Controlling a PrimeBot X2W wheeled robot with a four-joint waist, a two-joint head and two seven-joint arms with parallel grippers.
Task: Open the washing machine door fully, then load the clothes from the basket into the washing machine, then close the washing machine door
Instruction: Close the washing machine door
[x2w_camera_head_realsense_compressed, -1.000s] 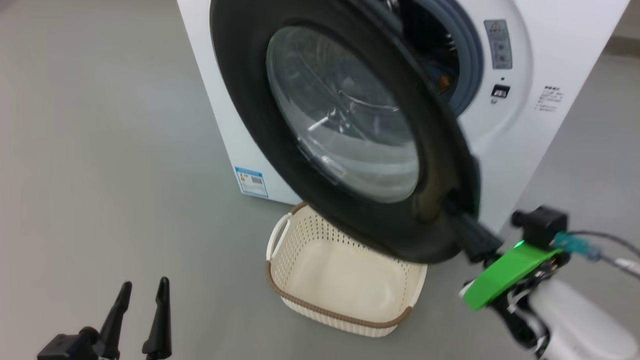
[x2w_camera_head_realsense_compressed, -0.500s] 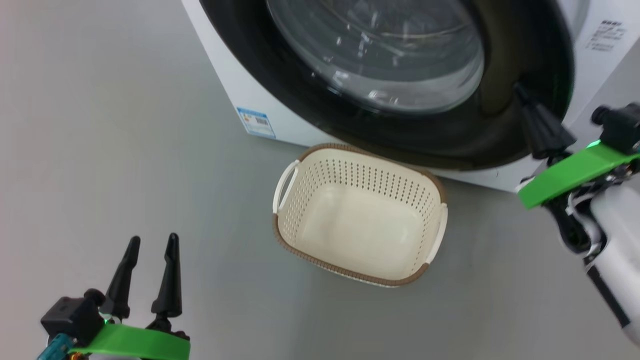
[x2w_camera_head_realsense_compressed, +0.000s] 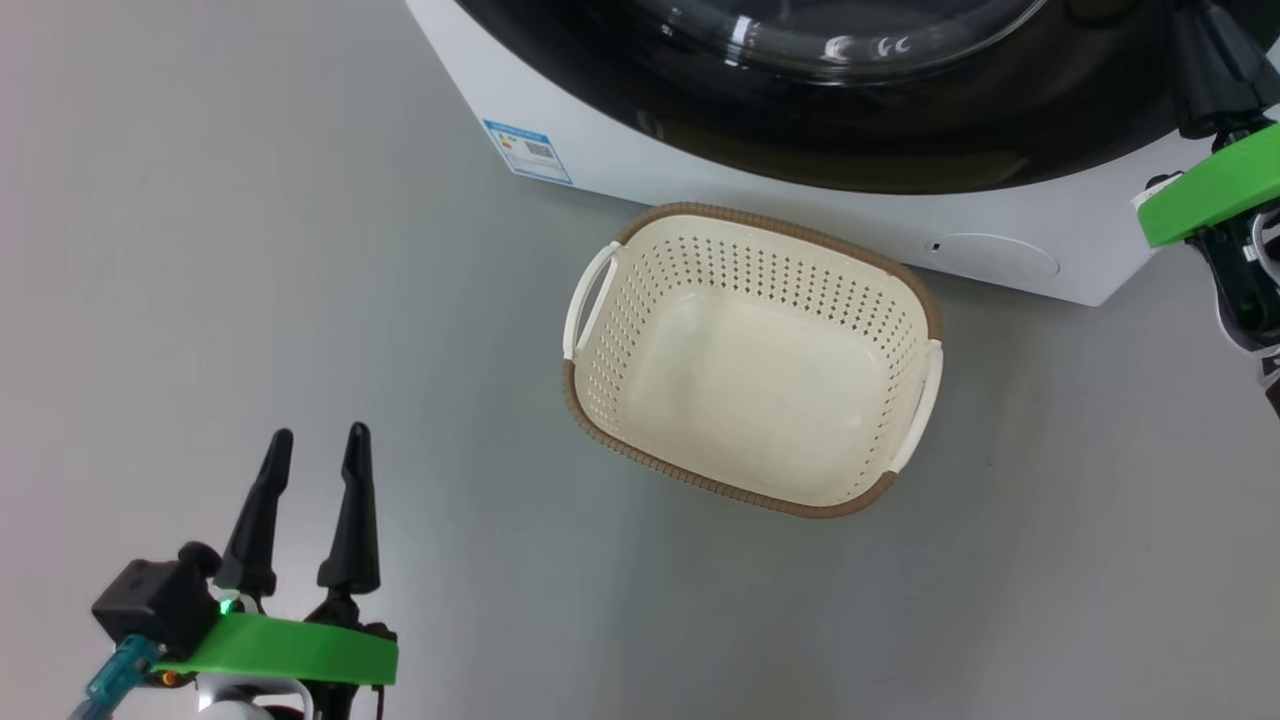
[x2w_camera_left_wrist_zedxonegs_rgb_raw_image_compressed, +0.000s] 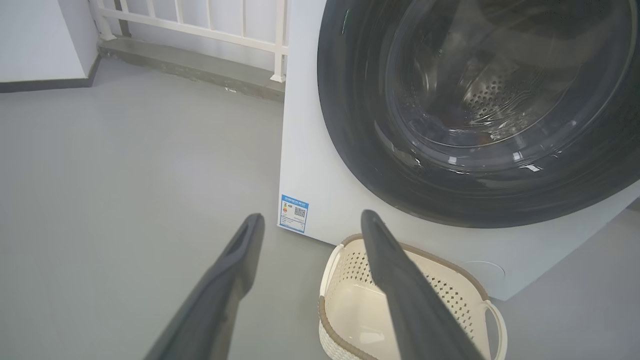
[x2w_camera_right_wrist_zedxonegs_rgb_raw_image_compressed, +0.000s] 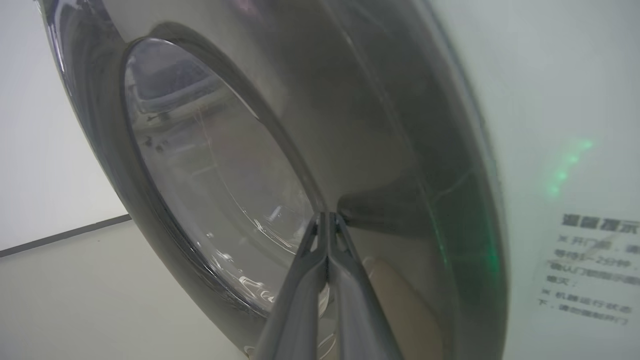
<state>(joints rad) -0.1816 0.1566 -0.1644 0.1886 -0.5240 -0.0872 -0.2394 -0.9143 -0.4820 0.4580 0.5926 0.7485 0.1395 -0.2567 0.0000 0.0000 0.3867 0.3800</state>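
Two steps judged done: by head view, empty basket (x2w_camera_head_realsense_compressed: 660, 300) on the floor (x2w_camera_head_realsense_compressed: 250, 250) before the washing machine's (x2w_camera_head_realsense_compressed: 700, 185) lower front edge, left gripper (x2w_camera_head_realsense_compressed: 320, 435) spread idle; by left wrist view, washing machine door (x2w_camera_left_wrist_zedxonegs_rgb_raw_image_compressed: 360, 165) seemingly shut; by right wrist view, right gripper (x2w_camera_right_wrist_zedxonegs_rgb_raw_image_compressed: 327, 216) pinched together against its rim, latching unconfirmed.

The left gripper (x2w_camera_head_realsense_compressed: 320, 432) has two long, tapering matte-black fingers (x2w_camera_head_realsense_compressed: 352, 520) mounted on a flat bright-green bracket (x2w_camera_head_realsense_compressed: 290, 650). Beside the bracket are a black boxy module (x2w_camera_head_realsense_compressed: 150, 605), a small green light (x2w_camera_head_realsense_compressed: 226, 606) and a teal connector (x2w_camera_head_realsense_compressed: 118, 672). The right gripper (x2w_camera_right_wrist_zedxonegs_rgb_raw_image_compressed: 327, 216) has the same slim dark fingers, with a matching green bracket (x2w_camera_head_realsense_compressed: 1205, 195) over dark wrist parts (x2w_camera_head_realsense_compressed: 1235, 290).
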